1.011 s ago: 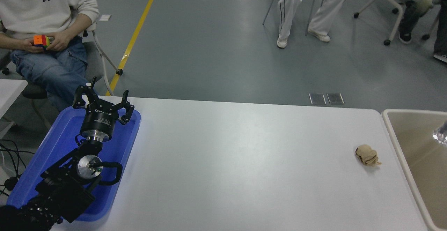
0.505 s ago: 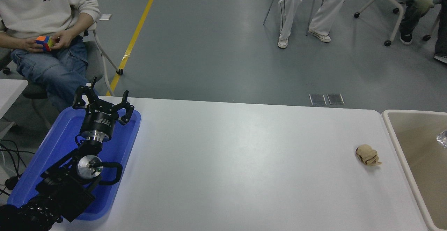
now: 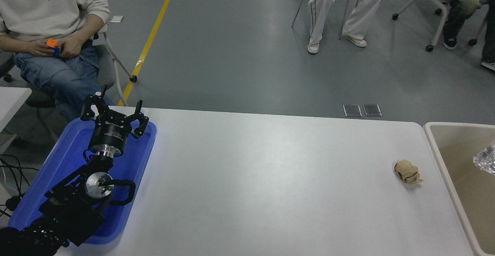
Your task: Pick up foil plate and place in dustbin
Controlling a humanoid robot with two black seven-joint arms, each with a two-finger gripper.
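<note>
Since the earlier frames, more of the foil plate (image 3: 485, 159) has come into sight at the picture's right edge, over the dustbin's tan inside; half a second ago only a small shiny sliver showed there. It is cut off by the frame, so what holds it, or whether it rests on the bin's floor, cannot be told. The dustbin (image 3: 437, 147) stands against the right end of the white desk (image 3: 270, 178), its thick cream rim just beside the desk edge. A crumpled tan paper ball (image 3: 407, 171) lies on the desk near that rim, apart from it. The left gripper (image 3: 114, 111) is parked over the far end of a blue tray (image 3: 141, 159) at the desk's left side, its black fingers (image 3: 89, 107) spread wide with nothing between them. The right arm is out of view. Beyond the desk, a seated person in a white sweatshirt holds a coloured cube (image 3: 53, 45) in both hands, now turned so less of it shows.
</note>
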